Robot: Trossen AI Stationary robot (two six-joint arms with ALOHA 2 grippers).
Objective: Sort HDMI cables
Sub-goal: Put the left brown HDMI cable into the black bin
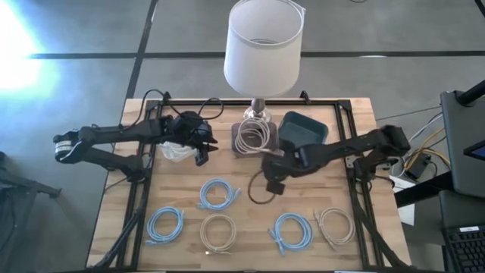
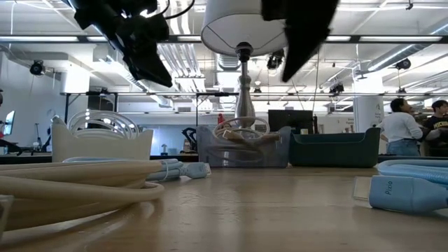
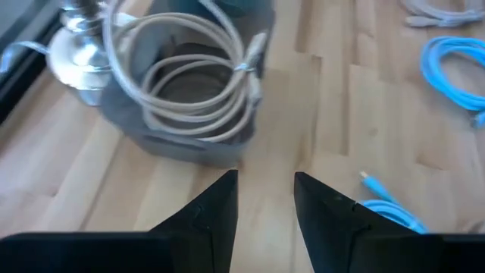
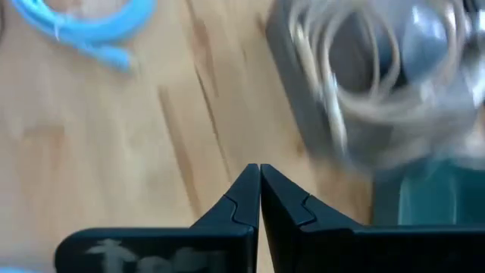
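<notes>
Toward the lower half of the high view, five coiled HDMI cables lie loose on the bench (image 1: 356,159): three light blue and two beige. Nearest the right gripper (image 1: 267,168) is the blue coil (image 1: 292,230), below it and slightly to the right in the frame; being round, it offers no long axis to line up on. That gripper is shut and empty. The left gripper (image 1: 206,150), open and holding nothing, hovers by the white bin (image 1: 176,152) at upper left, with another blue coil (image 1: 218,192) just below it. One beige coil (image 1: 254,136) already sits in the grey bin (image 1: 241,149).
</notes>
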